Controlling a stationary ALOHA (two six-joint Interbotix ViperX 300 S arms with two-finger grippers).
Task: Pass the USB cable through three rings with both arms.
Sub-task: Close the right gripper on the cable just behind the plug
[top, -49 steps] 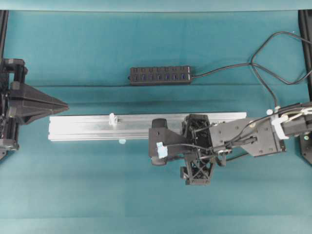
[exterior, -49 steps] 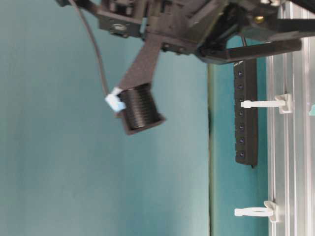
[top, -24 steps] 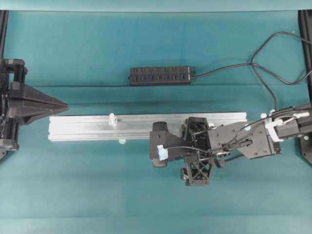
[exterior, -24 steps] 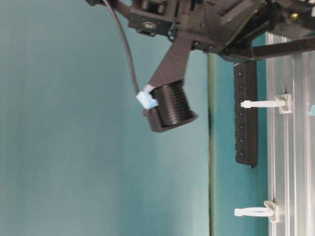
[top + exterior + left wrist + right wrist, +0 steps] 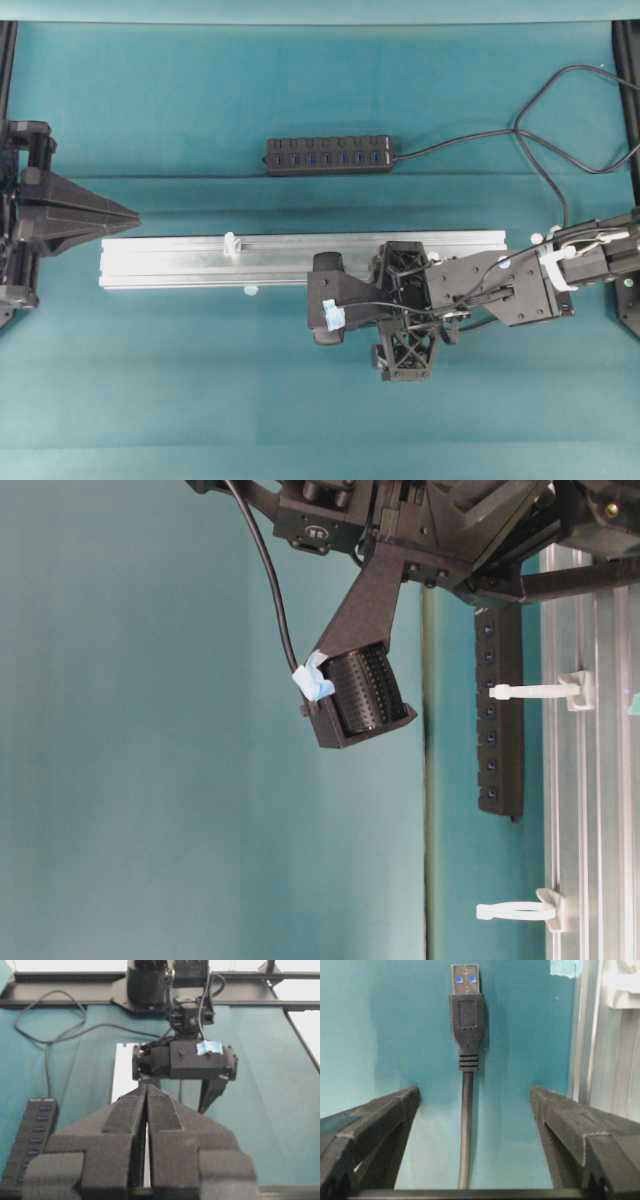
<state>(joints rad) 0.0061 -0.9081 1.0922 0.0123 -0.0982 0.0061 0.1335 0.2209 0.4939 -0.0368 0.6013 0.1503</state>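
A teal cloth covers the table (image 5: 200, 400). The USB cable (image 5: 466, 1050) lies flat near the right end of the rail (image 5: 170, 262), between the wide-open, empty right gripper (image 5: 475, 1125). The left gripper (image 5: 146, 1110) is closed and empty at the left edge.

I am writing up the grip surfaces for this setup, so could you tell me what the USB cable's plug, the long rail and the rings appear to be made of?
USB cable plug: matte black moulded plastic or rubber body with ribbed strain relief; shiny tip, likely metal, blue insert.
Rail: brushed silver metal, probably aluminium extrusion, judging by its lengthwise grooves.
Rings: off-white, slightly glossy plastic, looking like thin clip loops.
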